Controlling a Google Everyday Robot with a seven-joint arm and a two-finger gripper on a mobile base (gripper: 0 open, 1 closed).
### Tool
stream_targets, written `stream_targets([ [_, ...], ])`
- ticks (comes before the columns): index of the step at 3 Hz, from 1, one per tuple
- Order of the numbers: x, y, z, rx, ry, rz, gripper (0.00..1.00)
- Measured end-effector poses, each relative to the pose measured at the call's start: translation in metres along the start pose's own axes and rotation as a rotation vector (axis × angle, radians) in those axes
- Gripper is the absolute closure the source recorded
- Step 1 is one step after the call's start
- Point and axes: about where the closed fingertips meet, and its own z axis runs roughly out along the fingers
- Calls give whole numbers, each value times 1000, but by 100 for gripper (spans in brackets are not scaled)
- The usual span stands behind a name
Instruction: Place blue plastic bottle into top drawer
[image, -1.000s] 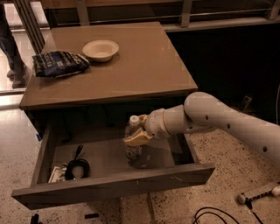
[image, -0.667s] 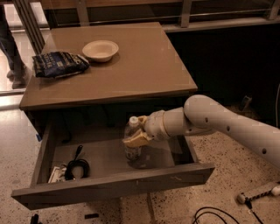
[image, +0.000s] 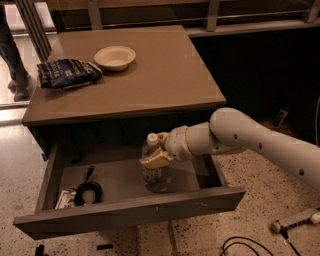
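Observation:
The blue plastic bottle (image: 153, 167), clear with a white cap, stands upright inside the open top drawer (image: 130, 210), its base on the drawer floor right of the middle. My gripper (image: 157, 150) reaches in from the right and its tan fingers (image: 156, 160) are opening around the bottle's upper body, just below the cap. The white arm stretches away to the right.
A coiled black cable and a small white item (image: 82, 192) lie in the drawer's left part. On the table top (image: 165, 80) sit a white bowl (image: 115, 56) and a dark blue snack bag (image: 67, 73). A person's leg (image: 12, 55) stands at far left. Cables lie on the floor at right.

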Motion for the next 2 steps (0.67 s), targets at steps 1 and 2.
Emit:
stream_targets([
  [1,0,0,0,0,0,0,34],
  [2,0,0,0,0,0,0,11],
])
